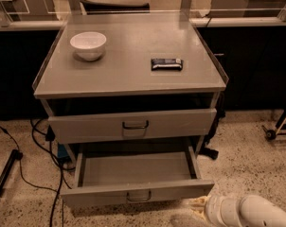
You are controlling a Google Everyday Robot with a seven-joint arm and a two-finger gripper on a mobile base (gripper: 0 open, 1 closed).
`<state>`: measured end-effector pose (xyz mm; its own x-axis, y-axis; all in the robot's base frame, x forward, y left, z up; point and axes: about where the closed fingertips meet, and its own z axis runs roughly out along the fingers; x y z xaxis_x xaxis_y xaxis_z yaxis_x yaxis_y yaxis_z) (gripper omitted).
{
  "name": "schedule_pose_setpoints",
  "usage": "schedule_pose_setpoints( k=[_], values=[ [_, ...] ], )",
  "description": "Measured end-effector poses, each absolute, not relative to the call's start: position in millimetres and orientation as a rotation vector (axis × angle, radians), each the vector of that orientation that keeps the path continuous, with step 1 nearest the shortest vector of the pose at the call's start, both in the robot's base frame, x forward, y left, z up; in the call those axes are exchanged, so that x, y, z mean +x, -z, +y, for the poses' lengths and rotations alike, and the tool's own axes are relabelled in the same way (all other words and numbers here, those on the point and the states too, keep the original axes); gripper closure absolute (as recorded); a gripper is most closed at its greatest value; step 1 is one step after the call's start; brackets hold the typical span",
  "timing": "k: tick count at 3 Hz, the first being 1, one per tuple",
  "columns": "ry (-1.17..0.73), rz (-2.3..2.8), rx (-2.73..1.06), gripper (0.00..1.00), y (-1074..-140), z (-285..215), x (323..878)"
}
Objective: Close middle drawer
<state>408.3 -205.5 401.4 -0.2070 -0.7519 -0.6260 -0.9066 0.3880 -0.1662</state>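
The grey cabinet (pixel 129 86) stands in the middle of the camera view. Its taller-fronted top drawer (pixel 133 125) stands slightly out. Below it the middle drawer (pixel 136 191), with a low front panel and a small dark wire handle (pixel 138 196), is pulled far out and its inside is empty. The lowest drawer is hidden under it. My white arm (pixel 256 213) enters at the bottom right. My gripper (pixel 196 207) shows as a tan tip just below and slightly left of the middle drawer's front right corner, close to the floor.
A white bowl (pixel 88 45) and a dark flat bar (pixel 166 64) lie on the cabinet top. Black cables (pixel 43 141) run over the speckled floor at the left. A wheeled leg (pixel 275 129) stands at the right. Dark counters stand behind the cabinet.
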Motion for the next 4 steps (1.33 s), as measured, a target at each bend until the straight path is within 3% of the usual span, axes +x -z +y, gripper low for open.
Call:
schedule_pose_setpoints(
  k=[2,4],
  values=[
    [-0.315,1.921,-1.384,1.0,-384.3,-195.4,423.2],
    [-0.194,1.708,-1.409,1.0,-378.0,-187.0,452.6]
  ],
)
